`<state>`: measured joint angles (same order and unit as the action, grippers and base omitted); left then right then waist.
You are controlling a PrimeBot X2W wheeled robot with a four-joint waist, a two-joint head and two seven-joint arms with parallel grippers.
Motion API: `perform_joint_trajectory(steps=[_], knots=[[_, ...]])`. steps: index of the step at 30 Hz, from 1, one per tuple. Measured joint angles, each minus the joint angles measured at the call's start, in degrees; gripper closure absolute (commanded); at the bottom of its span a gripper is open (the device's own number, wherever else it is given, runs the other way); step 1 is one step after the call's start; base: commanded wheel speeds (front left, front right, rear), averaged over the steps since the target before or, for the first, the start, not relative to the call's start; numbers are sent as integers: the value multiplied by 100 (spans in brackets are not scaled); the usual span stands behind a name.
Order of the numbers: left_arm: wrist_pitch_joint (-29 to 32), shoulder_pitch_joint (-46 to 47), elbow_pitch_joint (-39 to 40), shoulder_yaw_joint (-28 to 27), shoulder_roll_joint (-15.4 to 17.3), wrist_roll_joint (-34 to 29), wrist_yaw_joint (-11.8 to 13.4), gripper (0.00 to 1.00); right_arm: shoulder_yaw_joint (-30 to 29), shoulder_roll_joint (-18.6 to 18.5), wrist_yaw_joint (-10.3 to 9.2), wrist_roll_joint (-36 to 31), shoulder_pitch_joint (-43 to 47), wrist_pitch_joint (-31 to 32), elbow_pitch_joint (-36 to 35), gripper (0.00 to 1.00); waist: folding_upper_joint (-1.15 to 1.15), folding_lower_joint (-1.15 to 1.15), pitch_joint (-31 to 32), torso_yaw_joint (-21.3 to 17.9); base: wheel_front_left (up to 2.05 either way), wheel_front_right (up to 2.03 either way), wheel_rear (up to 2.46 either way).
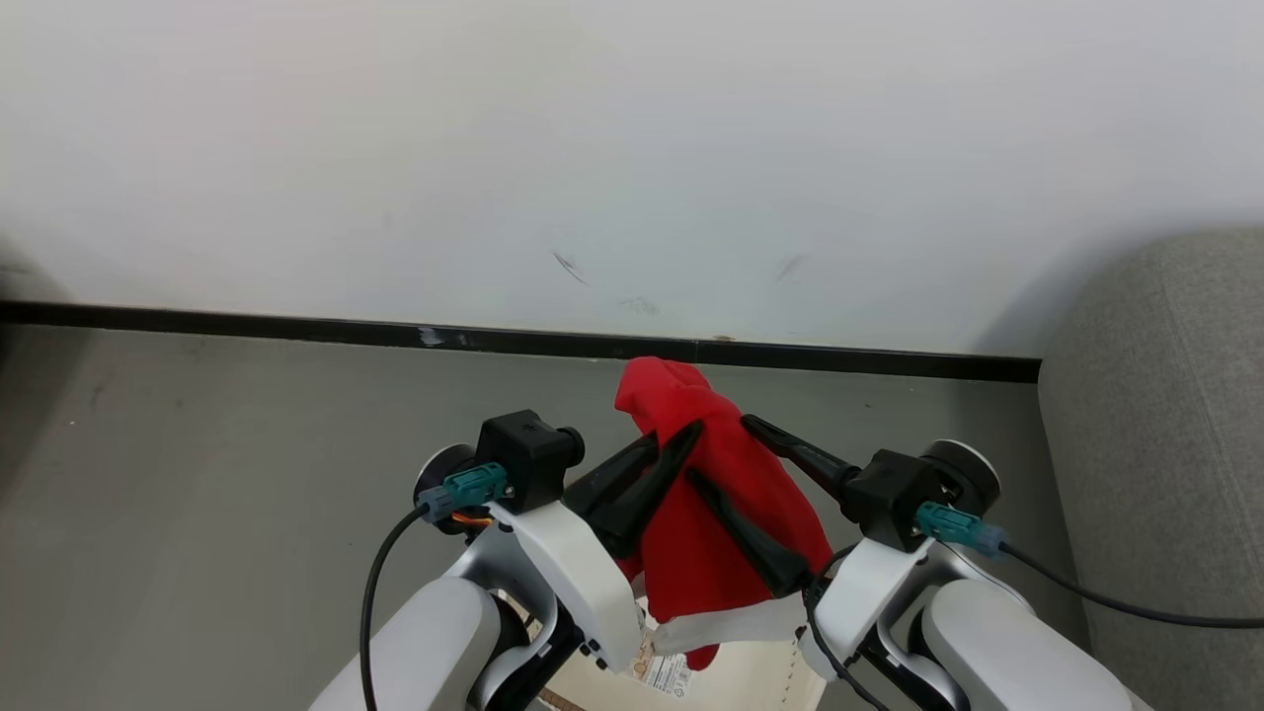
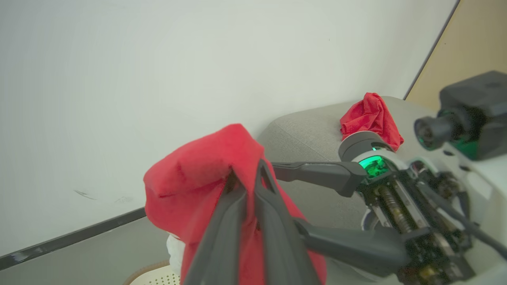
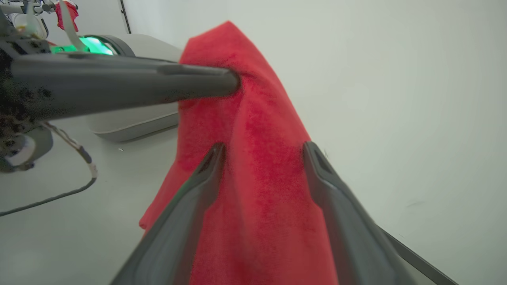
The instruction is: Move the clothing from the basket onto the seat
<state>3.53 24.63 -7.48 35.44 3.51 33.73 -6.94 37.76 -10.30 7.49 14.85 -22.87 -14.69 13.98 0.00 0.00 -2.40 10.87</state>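
The left gripper (image 1: 676,434) is pinched tight on the top fold of a red garment (image 1: 664,395), holding it up in the air in front of a white wall (image 1: 632,148). The right gripper (image 1: 719,449) stands wide open with a finger on each side of the hanging cloth, not closed on it. In the right wrist view the fabric (image 3: 253,118) drapes between those spread fingers (image 3: 198,186). The garment's white hem band (image 1: 731,627) hangs just above the cream basket (image 1: 760,686), and the piece is clear of the basket but has not reached the seat (image 1: 1155,395), which stands to the robot's right.

The left wrist view shows a second red garment (image 2: 370,116) lying crumpled on top of the grey seat (image 2: 309,130). By this reading one piece is delivered and one is in transit, to be carried across and let go. Little of the basket's inside can be seen, so whether more clothing waits there cannot be told.

Count, background aside: two grippers, two red garments, one basket, one seat.
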Motion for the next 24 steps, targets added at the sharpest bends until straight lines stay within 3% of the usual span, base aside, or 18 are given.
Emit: perform_joint_trajectory(steps=[11, 13, 14, 15, 22, 24], knots=[[356, -238, 704, 52, 14, 347, 56, 100, 177, -24, 0, 187, 14, 0, 140, 0, 0, 0, 45, 118, 0, 0, 0], [412, -292, 800, 51, 20, 358, 105, 100, 187, -22, 0, 221, 14, 0, 140, 58, 0, 0, 37, 116, 0, 0, 0], [456, -307, 842, 49, 27, 365, 110, 100, 187, -21, 0, 230, 14, 0, 137, 82, 0, 0, 31, 116, 0, 0, 0], [460, -318, 881, 47, 36, 366, 125, 100, 188, -19, 0, 233, 14, 0, 132, 100, 0, 0, 24, 114, 0, 0, 0], [558, -423, 1104, -79, 183, 383, 254, 100, 197, -8, 1, 414, 13, 0, 62, 100, 0, 0, -26, 101, 0, 0, 0], [566, -431, 1152, -120, 218, 383, 287, 87, 166, -9, 1, 434, 12, 0, 10, 100, 0, 0, -38, 90, 0, 0, 0]])
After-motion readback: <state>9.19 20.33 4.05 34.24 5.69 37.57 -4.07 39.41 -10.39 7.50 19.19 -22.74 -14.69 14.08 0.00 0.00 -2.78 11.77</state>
